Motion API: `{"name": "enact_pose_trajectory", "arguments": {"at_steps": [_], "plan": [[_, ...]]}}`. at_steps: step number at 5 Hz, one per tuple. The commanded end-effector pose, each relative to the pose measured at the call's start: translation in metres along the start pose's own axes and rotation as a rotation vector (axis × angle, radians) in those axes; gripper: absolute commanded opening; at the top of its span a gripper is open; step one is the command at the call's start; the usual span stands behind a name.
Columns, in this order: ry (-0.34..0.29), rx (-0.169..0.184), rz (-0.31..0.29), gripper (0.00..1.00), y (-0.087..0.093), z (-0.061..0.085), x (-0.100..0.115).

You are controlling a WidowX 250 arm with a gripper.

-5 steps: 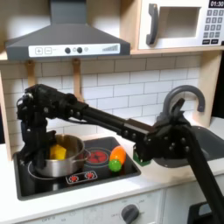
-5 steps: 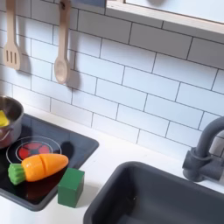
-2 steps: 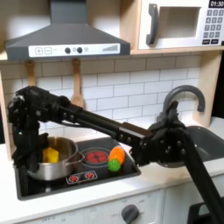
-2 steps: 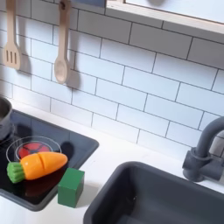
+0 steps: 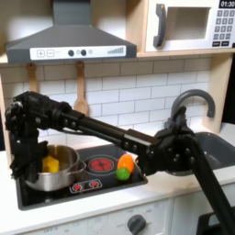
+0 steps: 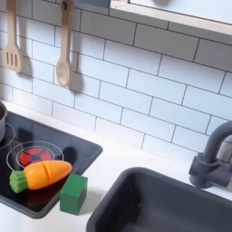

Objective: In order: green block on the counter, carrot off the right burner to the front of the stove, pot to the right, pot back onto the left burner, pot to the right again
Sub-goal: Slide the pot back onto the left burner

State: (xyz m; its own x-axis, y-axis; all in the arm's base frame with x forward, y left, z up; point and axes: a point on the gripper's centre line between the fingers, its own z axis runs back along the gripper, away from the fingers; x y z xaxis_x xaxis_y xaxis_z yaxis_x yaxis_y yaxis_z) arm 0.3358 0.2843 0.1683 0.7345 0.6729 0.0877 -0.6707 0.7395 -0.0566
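In the first exterior view the black WidowX arm reaches from the lower right across the flat black rectangular stove (image 5: 92, 174) toward the first exterior view's left, with its wrist bent down over the shiny round steel pot (image 5: 48, 168). The gripper (image 5: 20, 158) sits at the pot's left rim; whether its jaws are apart or closed on the rim cannot be told. The pot rests on the stove's left burner and contains a yellow toy food piece (image 5: 50, 164). The short orange toy carrot (image 6: 40, 174) lies flat on the stove's front right area, its long axis at a slant to the stove's front edge, with the light green end toward the pot. The small dark green cube block (image 6: 73, 193) stands on the off-white counter (image 6: 122, 154), just beside the stove's right edge near the carrot's orange end.
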Motion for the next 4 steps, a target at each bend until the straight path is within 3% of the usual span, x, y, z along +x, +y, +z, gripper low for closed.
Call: {"name": "enact_pose_trajectory", "arguments": {"at_steps": [1, 4], "plan": [[0.004, -0.005, 0.011, 1.0, -0.0006, -0.001, 0.0], [-0.011, -0.009, 0.012, 1.0, -0.0012, 0.0032, 0.0009]]}}
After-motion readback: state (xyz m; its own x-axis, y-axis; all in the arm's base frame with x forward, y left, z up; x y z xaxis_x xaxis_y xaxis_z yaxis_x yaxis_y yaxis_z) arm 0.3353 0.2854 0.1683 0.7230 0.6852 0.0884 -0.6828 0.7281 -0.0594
